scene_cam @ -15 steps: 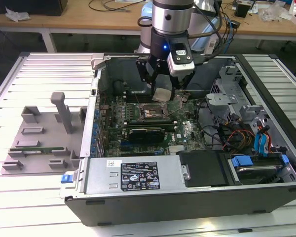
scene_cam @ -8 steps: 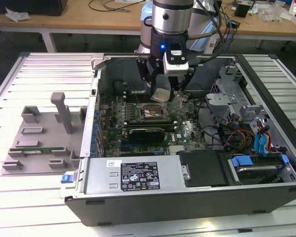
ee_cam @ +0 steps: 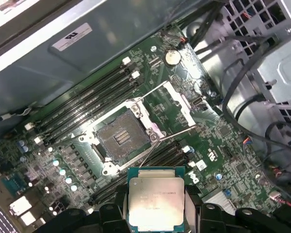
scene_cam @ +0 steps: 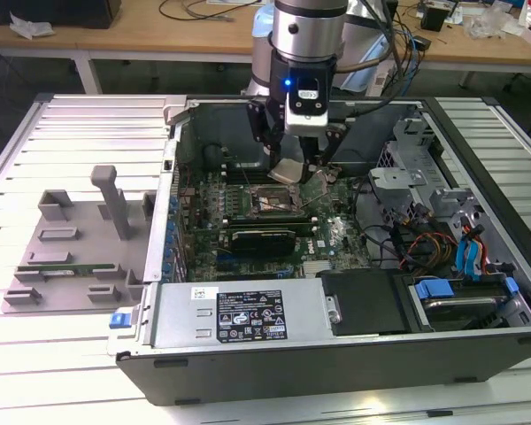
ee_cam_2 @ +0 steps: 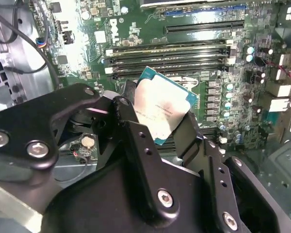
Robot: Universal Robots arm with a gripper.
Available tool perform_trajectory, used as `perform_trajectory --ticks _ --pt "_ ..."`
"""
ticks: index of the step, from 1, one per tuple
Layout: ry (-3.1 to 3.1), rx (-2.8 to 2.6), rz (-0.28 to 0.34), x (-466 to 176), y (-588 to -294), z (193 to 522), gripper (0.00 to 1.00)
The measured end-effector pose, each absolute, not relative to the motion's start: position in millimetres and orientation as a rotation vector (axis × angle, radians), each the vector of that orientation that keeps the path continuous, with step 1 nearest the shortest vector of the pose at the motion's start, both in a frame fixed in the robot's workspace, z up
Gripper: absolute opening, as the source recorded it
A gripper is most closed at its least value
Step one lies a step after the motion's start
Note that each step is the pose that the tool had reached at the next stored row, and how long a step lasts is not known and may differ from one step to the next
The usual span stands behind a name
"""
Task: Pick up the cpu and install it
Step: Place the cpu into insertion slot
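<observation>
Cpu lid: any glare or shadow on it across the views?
Second wrist view: the cpu shows a soft pale sheen, not washed out; part of the board glares white. First wrist view: cpu evenly lit. Exterior view: the table slats are blown out.

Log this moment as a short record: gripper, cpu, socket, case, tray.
gripper: shut on the cpu, inside the open computer case
cpu: held by two opposite edges above the motherboard, not seated
socket: empty, retention frame swung open
tray: grey, outside the case, at the exterior view's left
</observation>
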State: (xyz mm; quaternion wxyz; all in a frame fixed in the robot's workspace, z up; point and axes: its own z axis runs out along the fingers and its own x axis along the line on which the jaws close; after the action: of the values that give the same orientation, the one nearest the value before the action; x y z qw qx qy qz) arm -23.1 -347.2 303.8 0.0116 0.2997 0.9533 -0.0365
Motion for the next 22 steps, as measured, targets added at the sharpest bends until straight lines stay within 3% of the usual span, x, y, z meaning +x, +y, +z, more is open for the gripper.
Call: perform_trajectory --ticks 22 --pt "2.797 1.397 -0.125 -23.1 -347.2 303.2 0.55"
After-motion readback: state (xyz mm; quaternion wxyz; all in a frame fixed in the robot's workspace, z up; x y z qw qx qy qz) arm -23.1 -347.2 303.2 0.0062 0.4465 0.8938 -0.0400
